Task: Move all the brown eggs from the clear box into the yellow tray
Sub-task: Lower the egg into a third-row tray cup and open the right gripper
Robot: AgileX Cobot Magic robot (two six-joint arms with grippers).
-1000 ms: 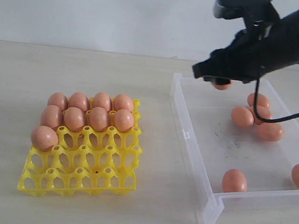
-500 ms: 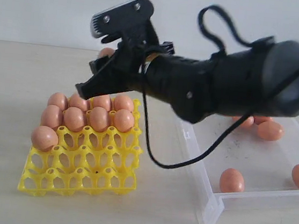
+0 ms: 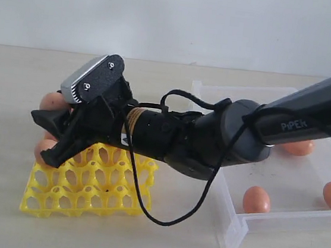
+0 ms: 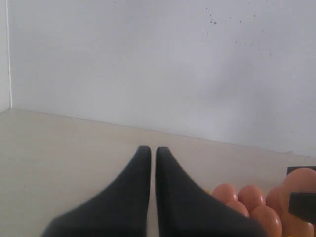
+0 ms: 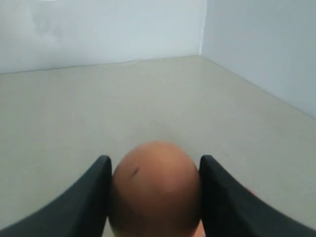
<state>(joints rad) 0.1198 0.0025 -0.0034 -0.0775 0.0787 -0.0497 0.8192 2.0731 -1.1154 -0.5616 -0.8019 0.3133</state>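
The table (image 3: 15, 77) carried the whole layout. The right arm (image 3: 224, 136) reached across the middle from the box side, ending at the right gripper (image 5: 155, 165) over the far left part of the tray. The clear box (image 3: 228, 227) lay well apart from the right fingers, back along the arm. The yellow tray (image 3: 88, 196) lay directly beneath the right gripper body, and its open front cups showed on the near side of the fingers. The right wrist view showed the right fingers (image 5: 96, 190) spread to egg width and closed on the brown egg (image 5: 155, 192), which sat between them and touched both inner faces. The left gripper (image 4: 150, 150) had its fingers drawn narrow, with only a thin slit between them and nothing in it. The tray eggs (image 4: 252, 197) sat in a cluster beyond the left fingers and off to one side. Six loose eggs (image 3: 257, 199) lay on the box floor, far from both pairs of fingers. In the exterior view, two egg surfaces showed at the edges of the right fingers; the upper one was the gripped egg.
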